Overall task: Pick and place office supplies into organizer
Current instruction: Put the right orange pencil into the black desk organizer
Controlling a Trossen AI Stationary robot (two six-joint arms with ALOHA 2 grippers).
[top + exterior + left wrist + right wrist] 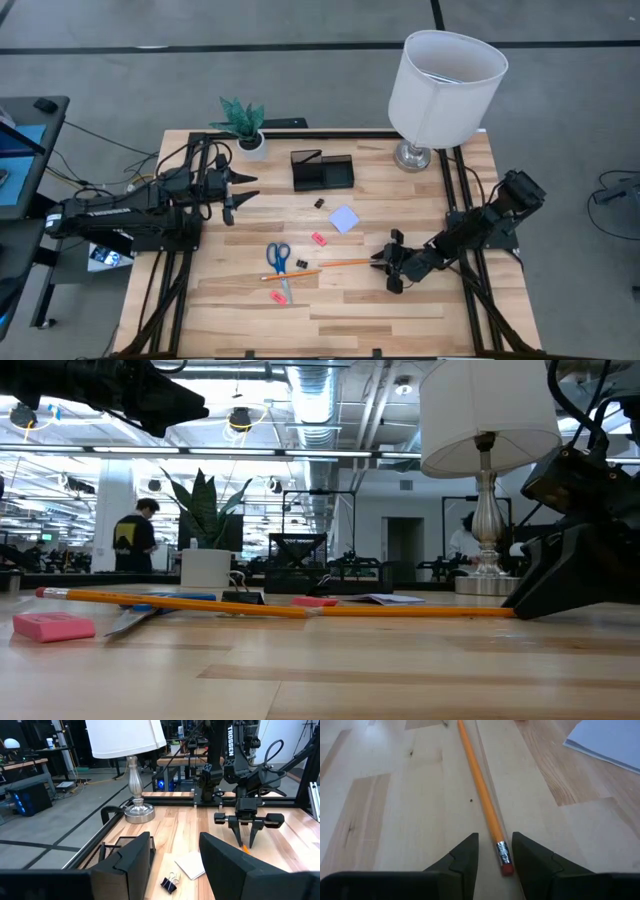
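Right gripper point(495, 857) straddles the orange pencil's point(480, 785) eraser end, fingers apart; note pad point(612, 740) lies near; left gripper point(175, 857) gapes.

The desk point(400, 310) is pale, smooth wood planking with a matt finish, the orange pencil point(481, 784) has glossy paint, a ribbed metal ferrule and a dull red rubber tip, and the lamp point(440, 85) pairs a matt white cloth shade with a shiny metal base.
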